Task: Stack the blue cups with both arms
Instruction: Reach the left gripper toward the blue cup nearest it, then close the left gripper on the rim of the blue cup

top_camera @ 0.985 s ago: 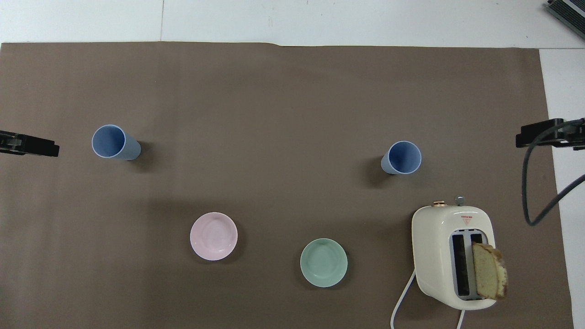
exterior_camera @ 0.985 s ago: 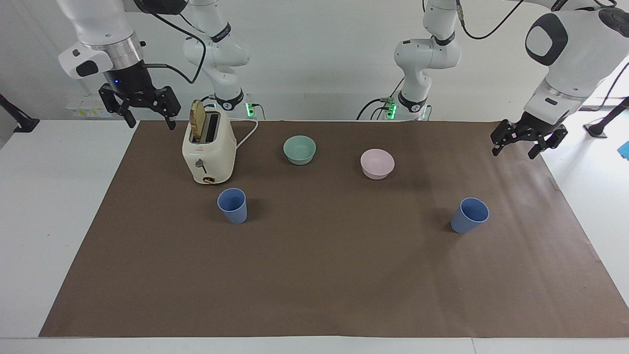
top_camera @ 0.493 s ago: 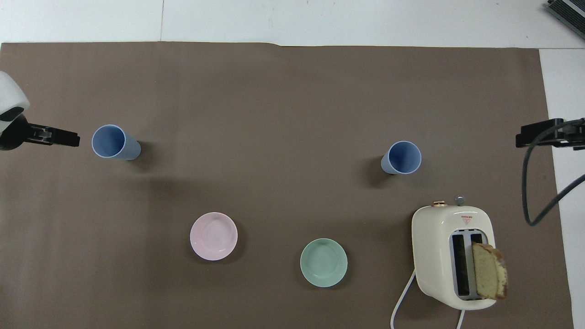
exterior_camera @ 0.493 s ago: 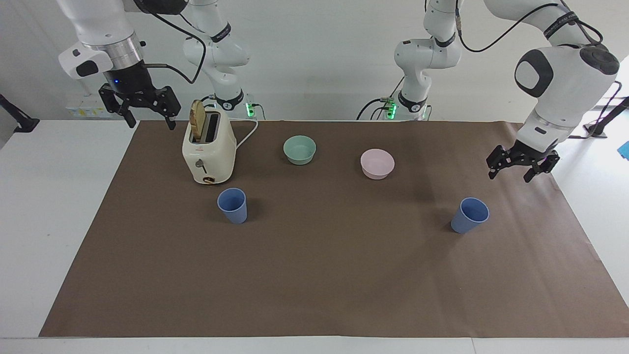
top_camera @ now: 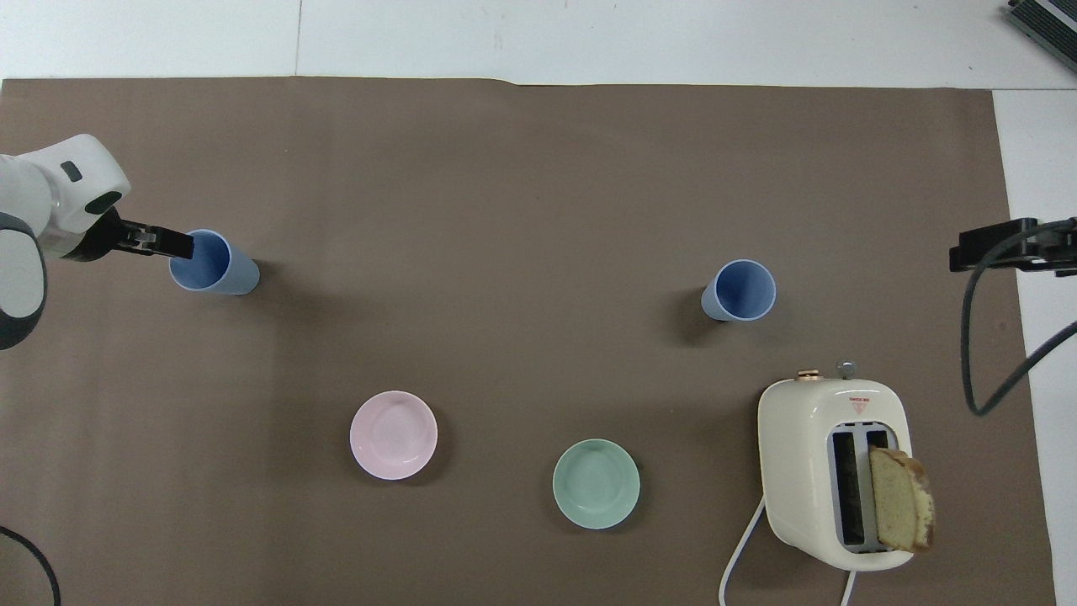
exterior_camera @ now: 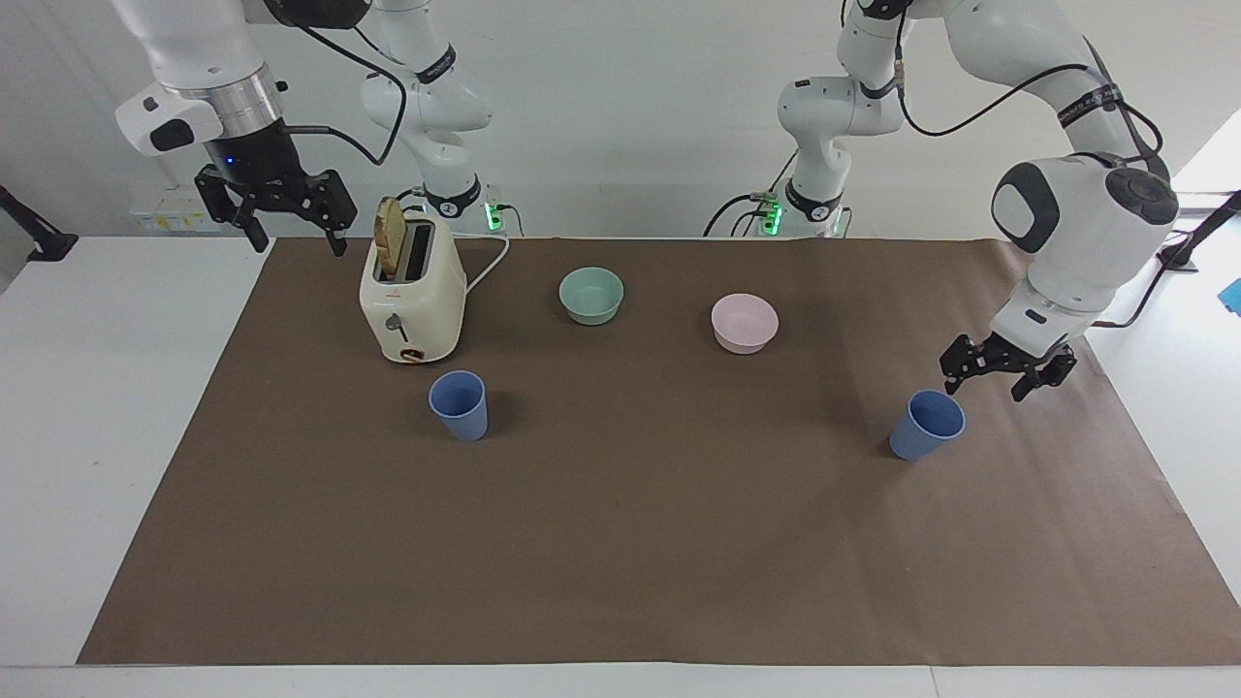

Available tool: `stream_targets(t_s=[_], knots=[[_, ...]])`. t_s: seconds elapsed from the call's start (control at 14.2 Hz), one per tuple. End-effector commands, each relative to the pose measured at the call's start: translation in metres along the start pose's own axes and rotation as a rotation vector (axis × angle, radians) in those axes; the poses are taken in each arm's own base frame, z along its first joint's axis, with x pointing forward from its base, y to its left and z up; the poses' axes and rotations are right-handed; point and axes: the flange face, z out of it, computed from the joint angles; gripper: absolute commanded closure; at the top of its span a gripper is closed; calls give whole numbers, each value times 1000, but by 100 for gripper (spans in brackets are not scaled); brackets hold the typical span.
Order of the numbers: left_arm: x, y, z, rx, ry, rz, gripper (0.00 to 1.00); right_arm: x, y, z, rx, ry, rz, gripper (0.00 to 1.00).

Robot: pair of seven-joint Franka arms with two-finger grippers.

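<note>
**Q:** Blue cups: location and status?

**A:** Two in number, both upright, mouths up, well apart, not yet stacked. First blue cup [exterior_camera: 459, 405] just beside the toaster [exterior_camera: 412, 301], farther from the robots than it, toward the right arm's end. Second blue cup [exterior_camera: 926, 427] toward the left arm's end, with nothing else close by.

**Q:** Left gripper?

**A:** Left gripper [exterior_camera: 983, 388] low, just beside the second blue cup's rim on the side toward the table end. Fingers spread, nothing held, no contact visible. Probable reason for the wide spread: room for the cup wall. Near-vertical wrist suggests a grasp from above at the rim.

**Q:** Right gripper?

**A:** Right gripper [exterior_camera: 296, 240] raised over the edge of the brown paper sheet [exterior_camera: 630, 543], beside the toaster. Fingers apart, empty. Waiting; likely kept high to clear the toaster and the bread slice [exterior_camera: 390, 237] standing in its slot.

**Q:** Surface and room?

**A:** White table [exterior_camera: 97, 436] covered mostly by the brown sheet, flat and matte with faint creases. Mint-green bowl [exterior_camera: 591, 296] and pink bowl [exterior_camera: 745, 323] nearer to the robots than the cups, out of the stacking path. Plain white wall at the robots' end; green lights at both arm bases.
</note>
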Motion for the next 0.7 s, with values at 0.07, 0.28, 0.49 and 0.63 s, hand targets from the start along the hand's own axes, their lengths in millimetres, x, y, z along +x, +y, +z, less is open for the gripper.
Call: stream_targets(t_s=[0.07,0.28,0.49,0.63], knots=[[-14,2,32,-15,22,-12,0,-4,1,-2,4,-1,18,0],[-16,-3,34,-9,43,-23,16,-4,1,-2,4,-1,18,0],[-13,2,62,-11,13,-34,26,-4,1,-2,4,-1,18,0],[-14,2,60,-12,10,-34,47,-4,1,-2,4,-1,18,0]])
